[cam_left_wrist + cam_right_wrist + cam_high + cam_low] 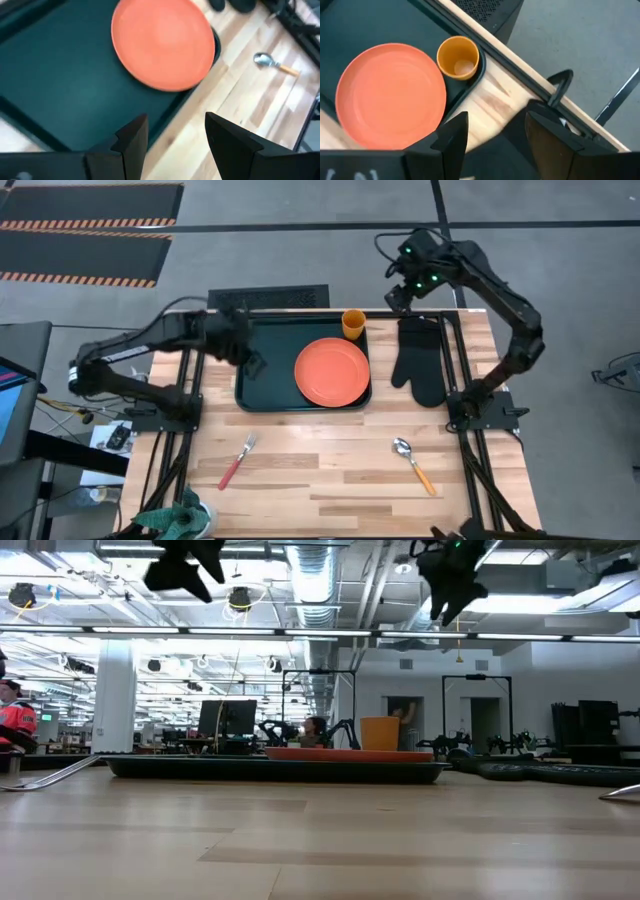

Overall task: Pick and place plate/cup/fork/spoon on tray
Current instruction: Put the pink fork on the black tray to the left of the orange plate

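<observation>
The dark green tray lies at the table's far middle. The orange-red plate lies flat in the tray's right part; it also shows in both wrist views. The orange-yellow cup stands upright in the tray's far right corner. The fork lies on the table near the front left. The spoon lies near the front right. My left gripper is open and empty above the tray's left part. My right gripper is open and empty, high above the table's far edge.
A black oven mitt lies on the table right of the tray. Bare wood lies between the fork and the spoon. A green object sits at the front left corner. The arm bases stand at the table's left and right sides.
</observation>
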{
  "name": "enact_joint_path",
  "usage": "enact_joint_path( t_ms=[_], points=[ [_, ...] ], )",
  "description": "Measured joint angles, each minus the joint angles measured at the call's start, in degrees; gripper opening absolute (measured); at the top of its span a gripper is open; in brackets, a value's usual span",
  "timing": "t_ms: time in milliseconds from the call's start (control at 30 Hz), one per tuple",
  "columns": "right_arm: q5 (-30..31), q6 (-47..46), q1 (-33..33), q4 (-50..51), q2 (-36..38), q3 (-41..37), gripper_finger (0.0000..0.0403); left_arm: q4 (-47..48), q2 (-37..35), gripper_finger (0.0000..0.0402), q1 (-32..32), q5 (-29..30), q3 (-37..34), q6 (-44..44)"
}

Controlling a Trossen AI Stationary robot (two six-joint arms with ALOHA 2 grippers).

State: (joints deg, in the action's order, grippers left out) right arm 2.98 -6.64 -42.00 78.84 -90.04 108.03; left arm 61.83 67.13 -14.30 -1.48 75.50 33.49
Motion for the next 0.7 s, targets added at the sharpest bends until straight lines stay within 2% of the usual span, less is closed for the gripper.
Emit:
enact_joint_path(
  t_ms=[200, 300, 567, 700],
  points=[
    [-0.01, -1.72, 1.85, 5.67, 3.3, -0.09, 0.0221, 5.62, 2.23, 0.0183, 16.55, 12.85, 0.0, 16.24],
    [0.02, -3.72, 3.23, 8.13, 4.71, -0.09, 0.022, 7.83, 3.51, 0.0183, 24.33, 16.73, 0.0, 26.03],
    [0.0, -7.2, 9.65, 9.41, 9.38, -0.11, 0.022, 16.3, 9.65, 0.0183, 40.6, 19.17, -0.01, 44.88],
    [0.02, -8.58, 13.08, 9.35, 11.21, -0.11, 0.022, 15.47, 12.66, 0.0183, 46.17, 16.02, -3.29, 49.51]
  ],
)
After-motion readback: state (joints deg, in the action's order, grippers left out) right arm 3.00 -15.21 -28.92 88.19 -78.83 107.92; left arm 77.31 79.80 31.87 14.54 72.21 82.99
